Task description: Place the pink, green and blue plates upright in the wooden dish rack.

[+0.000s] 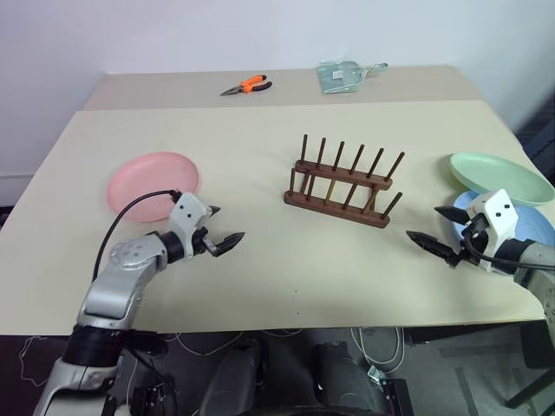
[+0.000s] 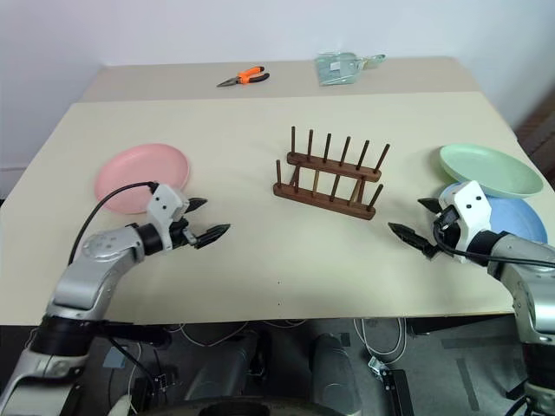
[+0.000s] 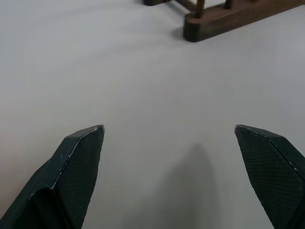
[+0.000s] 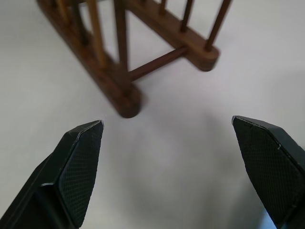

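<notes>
The pink plate (image 1: 153,185) lies flat on the table at the left. At the right, the green plate (image 1: 500,178) rests tilted over the blue plate (image 1: 512,227), which is partly covered. Between them stands the wooden dish rack (image 1: 342,184), with no plate between its pegs. My left gripper (image 1: 227,224) hovers open just in front of and right of the pink plate, pointing toward the rack (image 3: 214,19). My right gripper (image 1: 423,222) is open too, just left of the blue plate, pointing at the rack's near end (image 4: 119,71). Neither holds anything.
Orange-handled pliers (image 1: 245,86) and a clear plastic dustpan (image 1: 342,74) lie on the rear table. Bare tabletop (image 1: 286,260) stretches between the two grippers in front of the rack. The table's front edge runs nearer me than both wrists.
</notes>
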